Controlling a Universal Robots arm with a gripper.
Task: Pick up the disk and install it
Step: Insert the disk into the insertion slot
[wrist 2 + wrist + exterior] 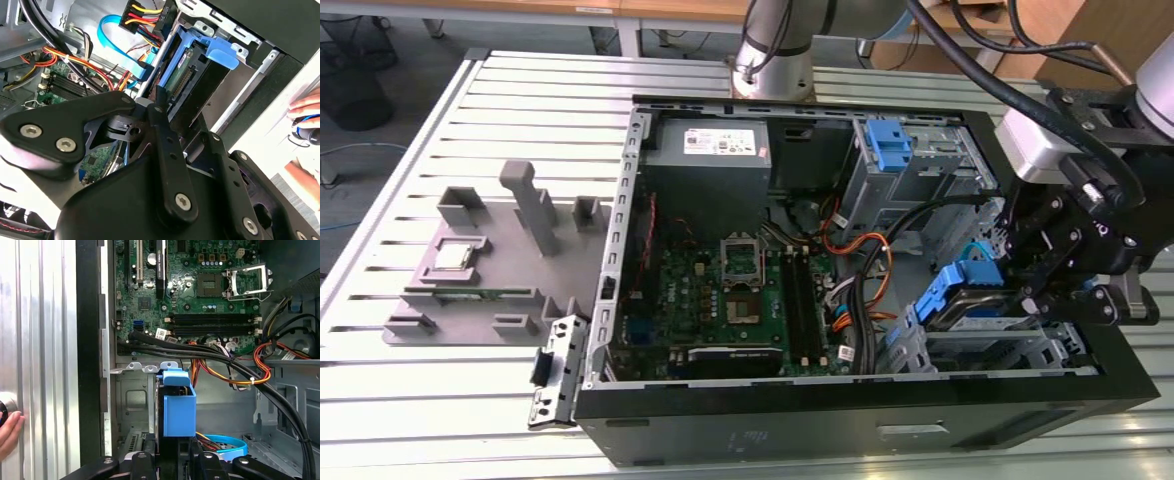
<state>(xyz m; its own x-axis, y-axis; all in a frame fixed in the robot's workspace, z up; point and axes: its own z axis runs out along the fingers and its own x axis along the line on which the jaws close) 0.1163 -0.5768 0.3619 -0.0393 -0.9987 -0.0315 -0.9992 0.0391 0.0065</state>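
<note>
My gripper [1023, 292] is reaching down into the open computer case [854, 425] at the exterior view's right. Its black fingers [161, 107] are clamping the disk [977, 305] between them. The disk is lying directly below my wrist, standing on edge and tilted, with one blue rail [179, 407] facing up in the first wrist view. Its long axis is running away from me into the silver drive cage [1021, 352] in the case's corner. The disk looks to be sitting partly inside that cage, though I cannot tell whether it is fully seated.

Room is proving tight. A bundle of black and orange cables [235, 367] is crossing just beside the cage mouth, and a blue data cable [117, 25] is looping near the disk's connector end. The motherboard [720, 290] is lying flat on the case floor towards the exterior view's left, well apart from the disk. The case is resting on a slotted metal table [520, 80]. A person's hand [9, 432] is holding a dark object just outside the case wall.
</note>
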